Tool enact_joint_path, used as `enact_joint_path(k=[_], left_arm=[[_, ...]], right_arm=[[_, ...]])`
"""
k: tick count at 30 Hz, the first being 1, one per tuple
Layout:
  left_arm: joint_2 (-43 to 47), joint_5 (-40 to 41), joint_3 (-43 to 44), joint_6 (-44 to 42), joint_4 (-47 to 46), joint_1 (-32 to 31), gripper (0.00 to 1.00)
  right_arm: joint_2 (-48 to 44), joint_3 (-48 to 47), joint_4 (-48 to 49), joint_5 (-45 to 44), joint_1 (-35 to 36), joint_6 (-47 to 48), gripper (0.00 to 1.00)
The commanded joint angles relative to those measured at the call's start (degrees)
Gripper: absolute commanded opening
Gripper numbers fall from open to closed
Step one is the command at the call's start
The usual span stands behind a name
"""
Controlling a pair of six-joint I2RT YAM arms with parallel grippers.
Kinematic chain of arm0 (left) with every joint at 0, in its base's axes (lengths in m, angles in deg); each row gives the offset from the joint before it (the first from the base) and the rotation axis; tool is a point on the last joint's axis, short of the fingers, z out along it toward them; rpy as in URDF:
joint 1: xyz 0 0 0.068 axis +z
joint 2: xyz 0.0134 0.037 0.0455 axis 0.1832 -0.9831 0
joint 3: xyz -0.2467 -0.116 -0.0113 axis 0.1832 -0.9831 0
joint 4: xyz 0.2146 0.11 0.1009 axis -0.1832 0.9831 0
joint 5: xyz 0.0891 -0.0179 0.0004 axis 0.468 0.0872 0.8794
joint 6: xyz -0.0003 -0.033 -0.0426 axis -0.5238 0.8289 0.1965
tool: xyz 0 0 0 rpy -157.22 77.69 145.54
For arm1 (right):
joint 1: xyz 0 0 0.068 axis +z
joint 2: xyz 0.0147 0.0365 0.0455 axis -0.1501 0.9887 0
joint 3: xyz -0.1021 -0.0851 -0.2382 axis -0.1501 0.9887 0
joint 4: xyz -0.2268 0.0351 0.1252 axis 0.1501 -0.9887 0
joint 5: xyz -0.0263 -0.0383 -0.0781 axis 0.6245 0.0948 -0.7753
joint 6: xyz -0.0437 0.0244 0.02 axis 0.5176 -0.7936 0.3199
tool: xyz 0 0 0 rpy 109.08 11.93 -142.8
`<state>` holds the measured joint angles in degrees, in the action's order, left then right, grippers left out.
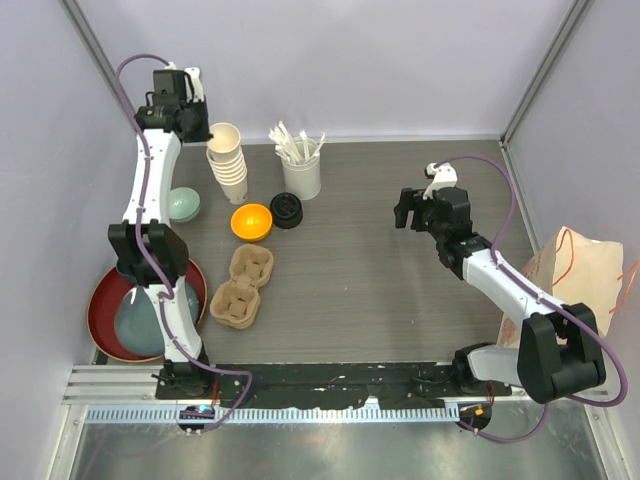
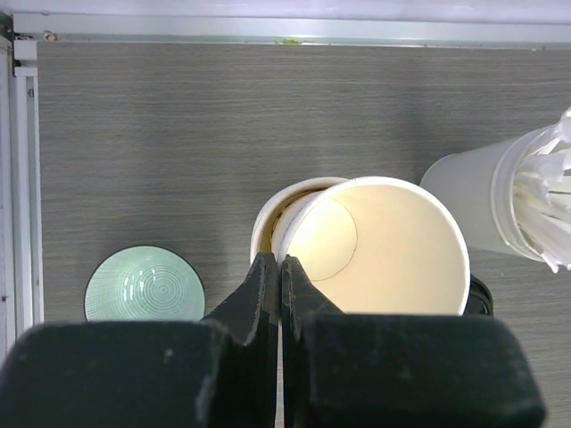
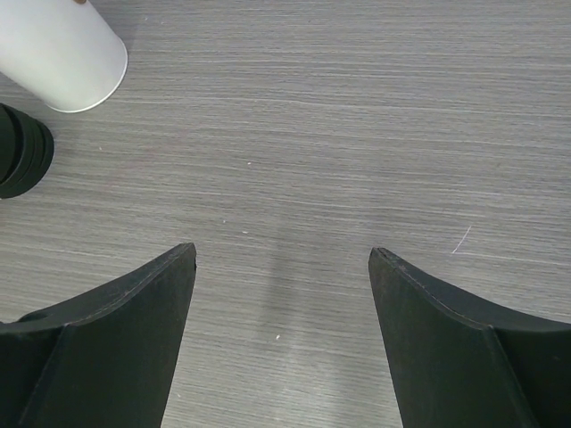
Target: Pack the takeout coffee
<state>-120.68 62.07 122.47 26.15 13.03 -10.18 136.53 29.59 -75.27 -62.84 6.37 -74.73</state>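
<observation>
I see left end effector (image 2: 280, 261) pinched shut on rim of top cup (image 2: 393, 241), right end effector (image 3: 283, 255) spread wide above desk (image 3: 357, 107), empty

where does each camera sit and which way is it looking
Top external: above and behind the arms, looking down on the table; both arms show whole, bases at the bottom edge.
Left wrist: on the left arm, looking down past the left gripper, shut on the rim of the top cup in a stack.
Right wrist: on the right arm, looking down at the table through the open right gripper.
Shared: the white holder shows in all three.
</observation>
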Motion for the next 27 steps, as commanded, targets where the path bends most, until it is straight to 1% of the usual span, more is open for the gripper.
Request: enact_joint_path(k=[1, 5, 6, 9, 14, 16, 17, 18, 20, 21, 22, 23, 24, 27], left_arm=[[6.1, -0.8, 3.4, 2.5, -1.7, 0.3, 0.00], [9.1, -0.1, 3.6, 2.4, -3.2, 0.2, 0.00], [9.7, -0.3, 3.6, 2.3, -3.1, 0.3, 0.00], [11.9, -0.9, 3.5, 1.5, -2.9, 0.2, 0.00], [16.4, -2.3, 3.3, 0.8, -2.3, 0.1, 0.00], [18.3, -4.3, 2.8, 0.1, -0.1, 0.1, 0.00], [19.2, -4.7, 2.2, -0.8, 0.7, -2.8, 0.00], [21.8, -4.7, 1.2, -2.9, 1.7, -4.3, 0.00], [24.4, -3.1, -3.3, -6.2, 3.7, -7.6, 0.00], [27.0, -2.2, -6.9, -9.0, 4.3, -12.0, 0.00], [27.9, -1.6, -8.5, -10.3, 5.7, -14.1, 0.00], [28.8, 0.2, -10.1, -11.2, 6.5, -16.4, 0.00], [29.9, 0.9, -12.5, -12.2, 7.4, -20.1, 0.00], [30.3, 2.6, -15.5, -13.3, 10.3, -24.5, 0.00]], right_arm=[[-0.1, -1.9, 0.1, 1.9, 0.0, 0.7, 0.84], [-0.4, -2.3, -0.4, 2.6, 0.0, 0.4, 0.84], [-0.5, -2.6, -0.7, 4.5, 0.0, 0.0, 0.84], [-0.8, -3.8, -2.1, 5.7, 0.0, -0.8, 0.84], [-1.7, -7.4, -4.9, 8.6, 0.3, -3.1, 0.84], [-2.7, -10.8, -7.0, 9.5, 1.3, -4.3, 0.84], [-3.1, -12.4, -9.7, 9.9, 2.0, -4.5, 0.84], [-4.0, -15.7, -12.1, 9.9, 2.9, -4.4, 0.84], [-5.1, -18.9, -13.6, 8.1, 7.5, -4.2, 0.84], [-5.4, -21.9, -14.4, 7.5, 9.3, -3.9, 0.84], [-6.0, -23.2, -14.4, 7.1, 12.5, -3.9, 0.84], [-6.2, -24.5, -14.6, 6.7, 14.2, -4.3, 0.84], [-6.3, -26.9, -14.6, 6.5, 15.3, -4.8, 0.84], [-6.7, -30.1, -14.1, 6.8, 19.0, -7.8, 0.84]])
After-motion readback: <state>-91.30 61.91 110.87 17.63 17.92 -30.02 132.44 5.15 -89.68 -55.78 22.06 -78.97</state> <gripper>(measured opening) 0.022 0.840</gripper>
